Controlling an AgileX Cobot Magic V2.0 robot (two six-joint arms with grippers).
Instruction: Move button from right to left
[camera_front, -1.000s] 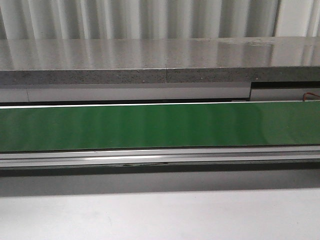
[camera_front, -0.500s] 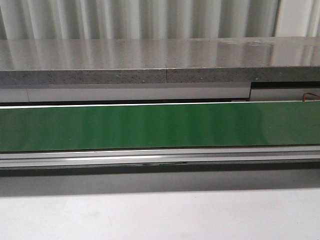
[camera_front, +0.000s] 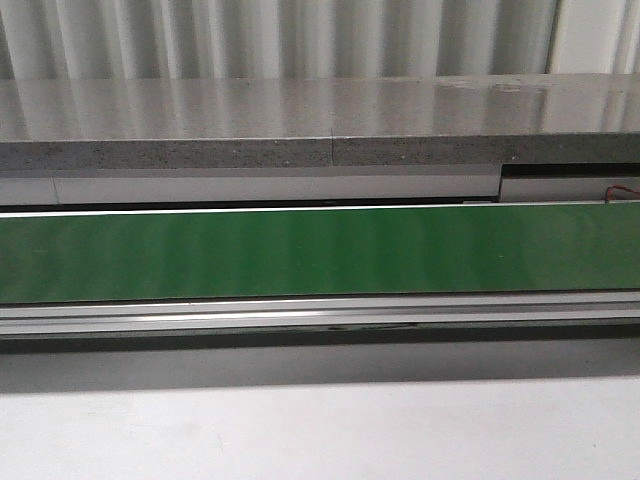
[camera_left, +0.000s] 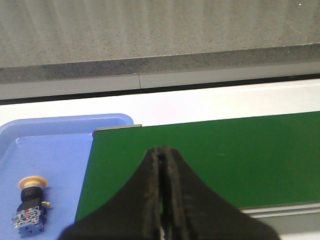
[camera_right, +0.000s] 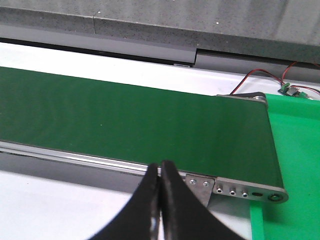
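Observation:
The button (camera_left: 31, 202), with a yellow-orange cap, dark collar and blue block, lies in the blue tray (camera_left: 55, 142) in the left wrist view. The green belt (camera_front: 320, 252) crosses the front view, and shows in the left wrist view (camera_left: 225, 160) and the right wrist view (camera_right: 125, 120). My left gripper (camera_left: 161, 152) is shut and empty over the belt's end, beside the tray. My right gripper (camera_right: 160, 167) is shut and empty at the belt's near rail. Neither gripper shows in the front view.
A grey stone ledge (camera_front: 320, 115) runs behind the belt. A green tray (camera_right: 295, 165) lies past the belt's right end, with red wires and a small circuit board (camera_right: 290, 90) behind it. A metal rail (camera_front: 320, 312) edges the belt's near side.

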